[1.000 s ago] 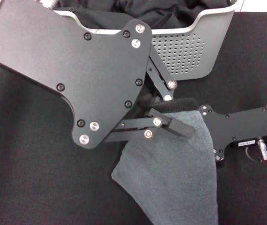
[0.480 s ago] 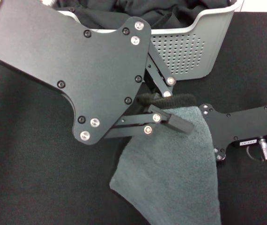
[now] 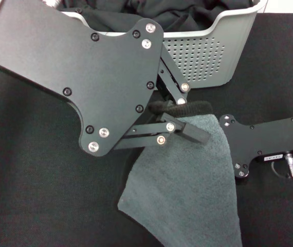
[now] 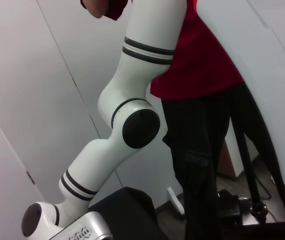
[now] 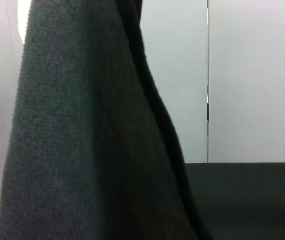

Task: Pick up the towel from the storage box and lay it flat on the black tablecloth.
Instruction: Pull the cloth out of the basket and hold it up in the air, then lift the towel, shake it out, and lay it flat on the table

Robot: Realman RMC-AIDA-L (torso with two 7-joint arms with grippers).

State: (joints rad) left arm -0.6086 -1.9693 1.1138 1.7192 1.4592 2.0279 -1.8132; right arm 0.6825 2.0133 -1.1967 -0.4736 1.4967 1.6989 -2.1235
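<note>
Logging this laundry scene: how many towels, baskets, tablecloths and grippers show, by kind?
Towel: 1
Storage box: 1
Black tablecloth: 1
Grippers: 2, the left gripper and the right gripper, both at the towel
Total: 5

You see a grey-teal towel with dark hem, a light grey dotted box, a black tablecloth.

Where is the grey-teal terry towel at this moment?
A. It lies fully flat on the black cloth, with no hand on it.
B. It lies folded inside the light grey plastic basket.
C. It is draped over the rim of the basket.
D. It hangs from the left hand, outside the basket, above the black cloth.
D: the grey-teal terry towel hangs by its dark hem from the left hand as the right hand closes on it, in front of the light grey plastic basket, over the black tablecloth.
</note>
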